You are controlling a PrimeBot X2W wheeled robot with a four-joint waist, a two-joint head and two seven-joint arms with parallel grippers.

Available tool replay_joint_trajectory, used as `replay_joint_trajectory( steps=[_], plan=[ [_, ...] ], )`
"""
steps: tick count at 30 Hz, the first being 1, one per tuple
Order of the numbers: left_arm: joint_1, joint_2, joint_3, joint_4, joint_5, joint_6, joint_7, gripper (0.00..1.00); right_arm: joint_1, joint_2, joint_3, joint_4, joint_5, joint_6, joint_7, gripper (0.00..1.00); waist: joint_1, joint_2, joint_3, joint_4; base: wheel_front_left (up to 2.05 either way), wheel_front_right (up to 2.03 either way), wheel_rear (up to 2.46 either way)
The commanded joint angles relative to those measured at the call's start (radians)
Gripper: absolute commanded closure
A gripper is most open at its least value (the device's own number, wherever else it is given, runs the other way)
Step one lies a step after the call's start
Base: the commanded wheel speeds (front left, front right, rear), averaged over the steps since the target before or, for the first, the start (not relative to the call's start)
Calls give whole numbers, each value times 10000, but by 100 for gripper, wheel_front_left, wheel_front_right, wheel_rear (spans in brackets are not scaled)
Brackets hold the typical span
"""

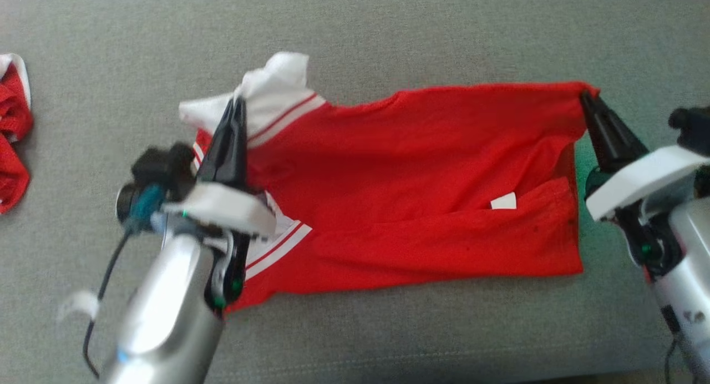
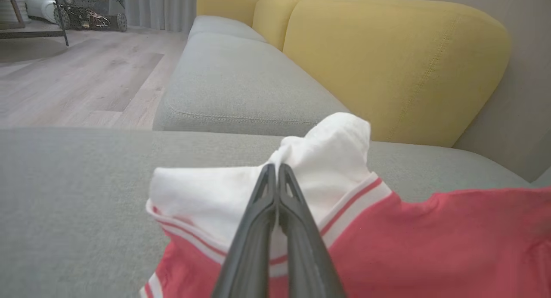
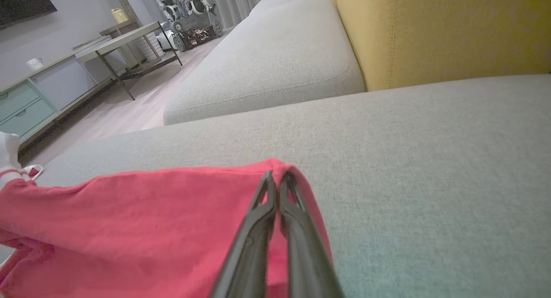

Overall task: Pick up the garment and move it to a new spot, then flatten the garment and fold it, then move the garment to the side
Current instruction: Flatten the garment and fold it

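Observation:
The garment (image 1: 410, 184) is a red shirt with white, red-striped sleeves, stretched sideways across the grey sofa seat (image 1: 355, 34). My left gripper (image 1: 239, 100) is shut on the white sleeve at the garment's left end; in the left wrist view its tips (image 2: 275, 168) pinch a bunch of that white cloth (image 2: 318, 160). At the far right corner, my right gripper (image 1: 583, 95) is shut on the red hem. The right wrist view shows those fingers (image 3: 275, 177) closed on the edge of the red cloth (image 3: 129, 220).
Another red and white piece of clothing (image 1: 12, 134) lies at the left edge of the seat. Yellow back cushions (image 2: 387, 65) rise behind the seat. Beyond the sofa are a wooden floor (image 2: 64, 82), a metal-legged table (image 3: 125, 39) and a wheeled machine (image 2: 86, 9).

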Motion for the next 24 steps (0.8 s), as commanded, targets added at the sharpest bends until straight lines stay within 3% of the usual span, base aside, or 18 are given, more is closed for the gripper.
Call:
replay_joint_trajectory(
  steps=[1, 7, 17, 18, 19, 20, 21, 24],
  plan=[
    [327, 343, 418, -909, 121, 193, -121, 100, 369, -300, 21, -490, 99, -7, -101, 100, 0, 0, -25, 2, 0, 0, 0],
    [2024, 513, 241, -2248, 55, 637, 280, 100, 1477, -267, -347, -859, 205, -7, 14, 100, 0, 0, -19, 52, 0, 0, 0],
    [2816, 348, 28, -1251, -326, 553, 410, 100, 2537, 353, -693, -887, -244, -7, 141, 100, 0, 0, 63, 48, 0, 0, 0],
    [2831, 312, 47, -1090, -399, 529, 398, 100, 2628, 409, -745, -886, -334, -7, 147, 89, 0, 0, 74, 48, 0, 0, 0],
    [2821, 242, 60, -791, -547, 445, 399, 58, 2813, 538, -888, -848, -502, -7, 201, 26, 0, 0, 70, 51, 0, 0, 0],
    [2814, 216, 63, -664, -606, 409, 399, 29, 2899, 594, -981, -831, -634, -7, 212, 0, 0, 0, 59, 48, 0, 0, 0],
    [2800, 197, 63, -563, -653, 372, 391, 0, 2990, 653, -1056, -834, -763, -7, 233, 0, 0, 0, 42, 46, 0, 0, 0],
    [2812, 189, 74, -364, -700, 346, 335, 0, 3285, 840, -1272, -966, -1103, -7, 279, 0, 0, 0, -41, 15, 0, 0, 0]
  ],
)
